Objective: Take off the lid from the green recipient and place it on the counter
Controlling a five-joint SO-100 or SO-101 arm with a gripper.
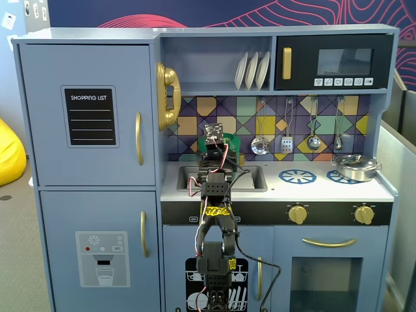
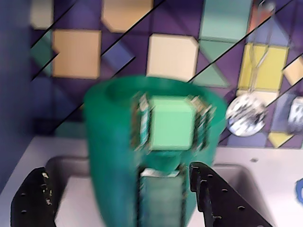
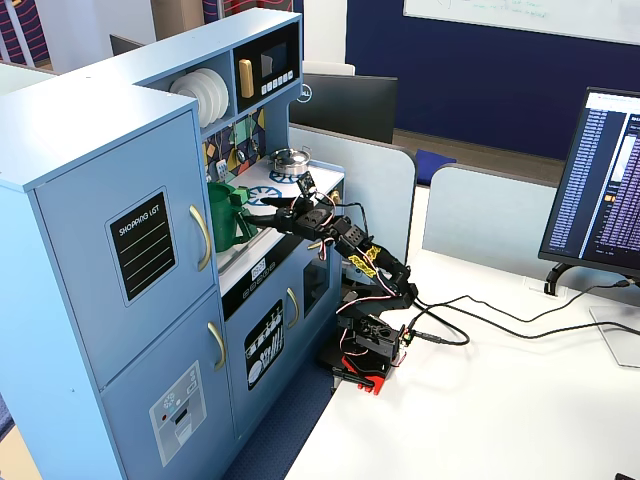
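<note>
While the gripper [image 2: 118, 198] is wide open and empty, the green recipient [image 2: 151, 156] stands between its fingers [image 2: 35, 203] by the sink — lid not discernible; likely light, stiff, slick plastic — pinch the rim edge.

Even, bright indoor light in both fixed views, sharp detail, soft shadows, wrist view blurred, green recipient [image 2: 151, 151] smeared.

Green recipient [image 2: 118, 156] opaque plastic; pot [image 1: 355, 167] shiny metal.
</note>
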